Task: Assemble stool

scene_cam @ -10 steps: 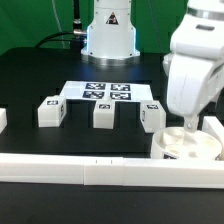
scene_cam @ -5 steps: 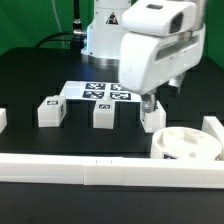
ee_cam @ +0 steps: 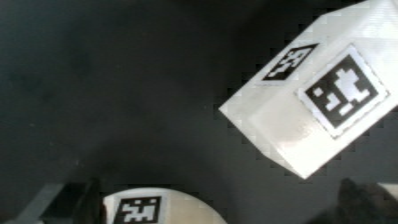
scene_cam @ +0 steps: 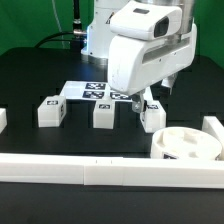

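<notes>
The round white seat lies at the exterior view's front right, against the rails. Three white legs stand in a row: one on the left, one in the middle, one on the right. My gripper hangs just above the right leg, open and empty. In the wrist view the gripper has its dark fingers spread, and the tagged top of the leg shows between them, nearer one finger.
The marker board lies behind the legs. A long white rail runs along the front, with short rail pieces at the right and left.
My gripper has left the seat at the front right, risen, and moved toward the exterior view's left and back, over the right leg. The seat stays where it was.
</notes>
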Controlling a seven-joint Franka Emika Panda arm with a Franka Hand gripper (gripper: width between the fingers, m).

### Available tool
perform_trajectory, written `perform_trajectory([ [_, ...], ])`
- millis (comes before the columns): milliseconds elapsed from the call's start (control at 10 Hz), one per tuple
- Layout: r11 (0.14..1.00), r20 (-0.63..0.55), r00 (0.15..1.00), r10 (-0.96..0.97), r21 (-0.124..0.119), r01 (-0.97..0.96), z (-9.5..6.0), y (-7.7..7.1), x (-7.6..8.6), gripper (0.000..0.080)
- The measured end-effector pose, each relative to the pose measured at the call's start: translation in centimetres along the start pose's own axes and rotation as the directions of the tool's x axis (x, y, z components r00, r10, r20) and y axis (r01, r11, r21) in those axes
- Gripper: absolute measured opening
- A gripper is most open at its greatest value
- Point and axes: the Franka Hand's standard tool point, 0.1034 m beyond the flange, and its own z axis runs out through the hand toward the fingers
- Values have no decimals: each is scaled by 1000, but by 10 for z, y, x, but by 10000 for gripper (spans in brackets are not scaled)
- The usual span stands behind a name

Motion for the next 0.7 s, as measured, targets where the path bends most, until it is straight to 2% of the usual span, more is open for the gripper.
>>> perform_trajectory([
  [200,989,-1,989,148,3,-148,0,-1,0,649],
  [400,919,4,919,395,12,-395,5,-4,-4,649],
  [500,887,-13,887,461,11,-461,8,-2,-2,649],
  [700,828,-32,827,561,29,-560,11,-2,-1,649],
])
